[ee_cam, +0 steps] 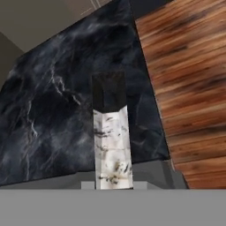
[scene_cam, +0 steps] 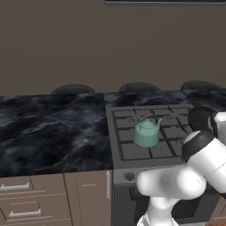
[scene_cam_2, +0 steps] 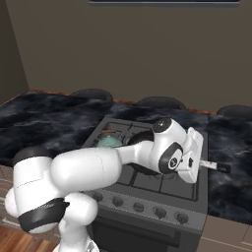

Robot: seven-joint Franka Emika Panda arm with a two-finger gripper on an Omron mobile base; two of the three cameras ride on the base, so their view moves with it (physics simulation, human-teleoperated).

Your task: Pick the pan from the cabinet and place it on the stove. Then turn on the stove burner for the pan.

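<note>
Pan (scene_cam_2: 142, 140) handle (ee_cam: 111, 132) beyond stove (scene_cam_2: 162, 189) edge

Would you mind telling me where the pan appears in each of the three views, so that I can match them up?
Left base view: the pan is a dark round shape at the right edge of the stove, partly hidden.
Right base view: its handle sticks out rightward from the gripper.
Hand view: the handle runs up the middle.
Shared landmark: the black marble counter.
</note>
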